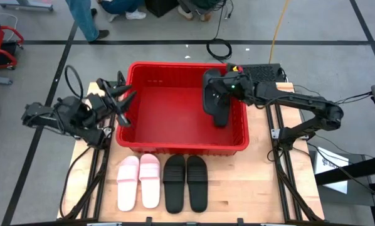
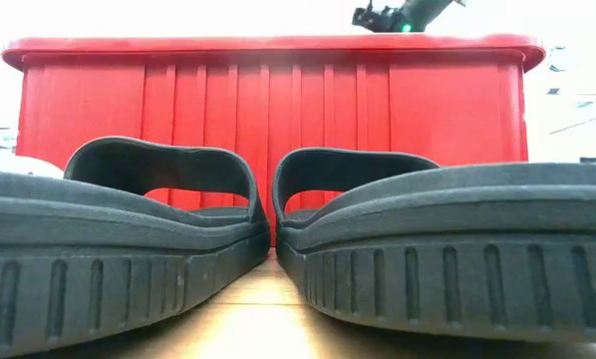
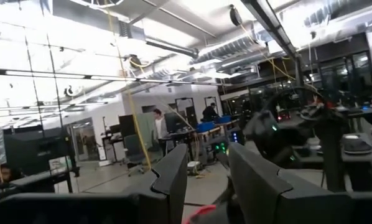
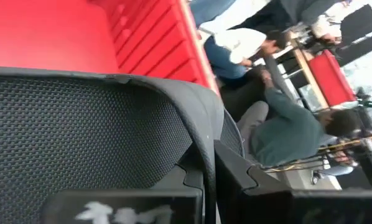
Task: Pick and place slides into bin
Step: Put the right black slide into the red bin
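The red bin [image 1: 134, 141] stands mid-table. My right gripper [image 1: 214, 88] is over the bin's right half, shut on a black slide [image 1: 217, 108] that reaches down inside the bin. Whether it holds one slide or two together, I cannot tell. The slide fills the lower left of the right wrist view [image 4: 80, 130]. My left gripper [image 1: 127, 105] is open and empty at the bin's left wall, and its fingers [image 3: 173, 180] point out into the room. Two pink slides [image 1: 138, 181] and two black slides [image 1: 186, 182] lie flat side by side near the table's front edge. My right gripper pinches the black slide by its rim [image 4: 201, 158] between its two fingers, coming from the table's right side. The dotted face of the slide [image 4: 80, 124] is turned toward the wrist camera. The slide hangs over the bin's floor, and I cannot tell whether its lower end touches it.
The bin's front wall [image 2: 268, 110] rises just behind the two black slides [image 2: 378, 239], which fill the low view. Bare wood lies to the right of the black pair [image 1: 237, 188]. People stand and sit beyond the table's far edge [image 1: 87, 19].
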